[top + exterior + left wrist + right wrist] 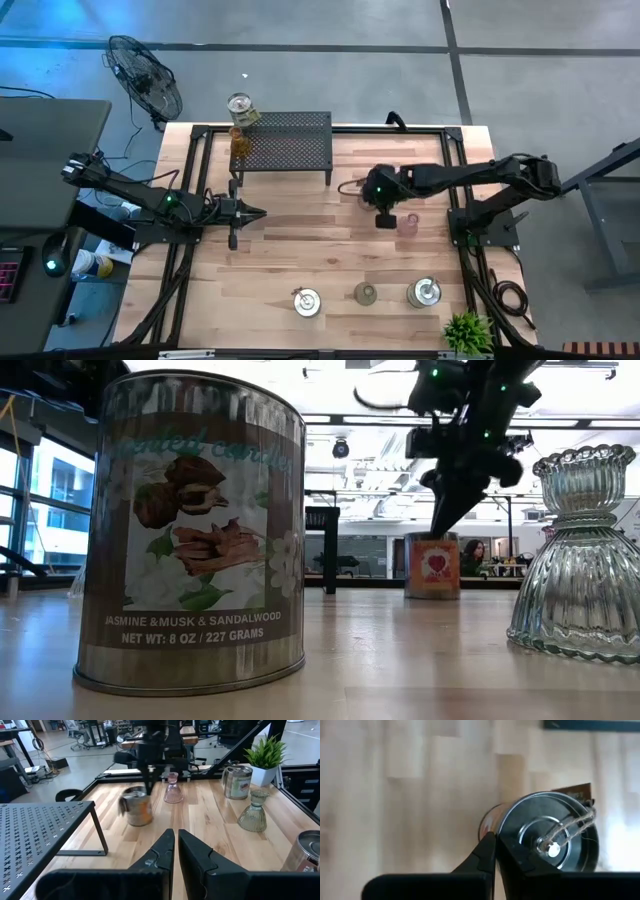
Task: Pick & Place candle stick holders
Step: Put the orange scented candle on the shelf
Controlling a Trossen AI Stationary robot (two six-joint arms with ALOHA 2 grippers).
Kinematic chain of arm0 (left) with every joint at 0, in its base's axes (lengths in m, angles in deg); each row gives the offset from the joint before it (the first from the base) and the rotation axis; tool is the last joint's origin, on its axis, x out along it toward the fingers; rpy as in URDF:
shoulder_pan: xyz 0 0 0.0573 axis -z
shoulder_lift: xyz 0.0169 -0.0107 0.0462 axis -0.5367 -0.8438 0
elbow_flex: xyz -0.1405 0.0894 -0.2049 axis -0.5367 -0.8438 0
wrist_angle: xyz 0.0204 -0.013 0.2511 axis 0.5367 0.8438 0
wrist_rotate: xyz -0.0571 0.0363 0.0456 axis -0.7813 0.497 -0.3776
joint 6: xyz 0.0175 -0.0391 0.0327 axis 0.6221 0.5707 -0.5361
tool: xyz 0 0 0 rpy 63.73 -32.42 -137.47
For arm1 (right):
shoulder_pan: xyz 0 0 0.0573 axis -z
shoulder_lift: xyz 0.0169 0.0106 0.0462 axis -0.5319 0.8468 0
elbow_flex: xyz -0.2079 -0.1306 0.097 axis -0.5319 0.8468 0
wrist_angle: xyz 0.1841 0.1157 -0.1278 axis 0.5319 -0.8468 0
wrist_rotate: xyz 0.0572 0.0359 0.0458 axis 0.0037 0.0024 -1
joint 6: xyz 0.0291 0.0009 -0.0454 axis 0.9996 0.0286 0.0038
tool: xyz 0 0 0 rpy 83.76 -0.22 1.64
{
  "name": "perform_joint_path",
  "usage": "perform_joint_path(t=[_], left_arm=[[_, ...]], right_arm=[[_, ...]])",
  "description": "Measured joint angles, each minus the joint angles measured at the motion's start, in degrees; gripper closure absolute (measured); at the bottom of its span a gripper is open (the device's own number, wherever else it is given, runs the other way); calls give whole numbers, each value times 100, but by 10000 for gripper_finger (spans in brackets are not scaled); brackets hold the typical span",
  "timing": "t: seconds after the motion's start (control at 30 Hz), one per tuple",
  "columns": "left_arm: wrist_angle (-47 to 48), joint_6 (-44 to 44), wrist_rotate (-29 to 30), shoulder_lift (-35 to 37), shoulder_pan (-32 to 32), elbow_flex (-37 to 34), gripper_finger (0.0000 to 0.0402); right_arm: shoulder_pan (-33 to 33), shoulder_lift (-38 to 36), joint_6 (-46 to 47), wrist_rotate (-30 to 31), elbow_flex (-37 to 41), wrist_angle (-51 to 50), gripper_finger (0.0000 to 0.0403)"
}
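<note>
A silver-lidded tin (547, 837) with a twine bow and an orange label (432, 565) is carried by my right gripper over the table's middle right, and looks smeared in the left wrist view (136, 809). My right gripper (495, 842) is shut, pointing down at the edge of the tin's lid. A pink glass holder (407, 222) stands just right of it. A silver holder (240, 105) and an amber one (238, 140) are at the left end of the black rack (285, 140). Two silver tins (306, 301) (424, 292) and an olive glass holder (366, 293) stand near the front edge. My left gripper (245, 210) is shut and empty at mid left. My right gripper's shut fingertips (487, 845) come from above, pointing down, and hold the tin by its rim. The tin moves with them.
A small green plant (467, 330) stands at the front right corner. The rack stands at the far edge of the table, left of the middle. Bare wood lies between my two grippers and ahead of the left one (175, 845).
</note>
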Motion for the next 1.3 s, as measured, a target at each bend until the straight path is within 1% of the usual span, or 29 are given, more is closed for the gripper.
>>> perform_joint_path(t=[0.1,0.23,0.33,0.4,0.57,0.8,0.97,1.03,1.1,1.23,1.3], left_arm=[[-1,0,2,0,0,2,381],[-1,0,4,0,0,2,381],[-2,1,5,-4,0,4,381],[-3,2,7,-4,-2,4,381],[-1,2,7,-15,-2,4,381],[38,2,11,-15,0,6,381],[185,2,24,-15,-2,7,381],[320,1,24,-52,-2,7,381],[477,2,22,-126,-2,7,381],[474,154,-7,-400,-2,7,381],[418,228,-10,-556,-2,7,381]], right_arm=[[-305,6,414,-257,13,337,401],[-655,113,851,-467,11,1317,397],[-873,389,947,-501,2,2013,397],[-968,671,946,-474,-157,2196,397],[-1004,1659,774,-138,-1143,2243,397],[-807,2998,102,-176,-2823,1896,396],[-676,3600,-97,-282,-3643,1772,393],[-635,3767,-183,-277,-3862,1753,384],[-597,3857,-232,-280,-4046,1752,366],[-571,3870,-272,-183,-4344,1787,318],[-572,3814,-330,-135,-4500,1599,297]])
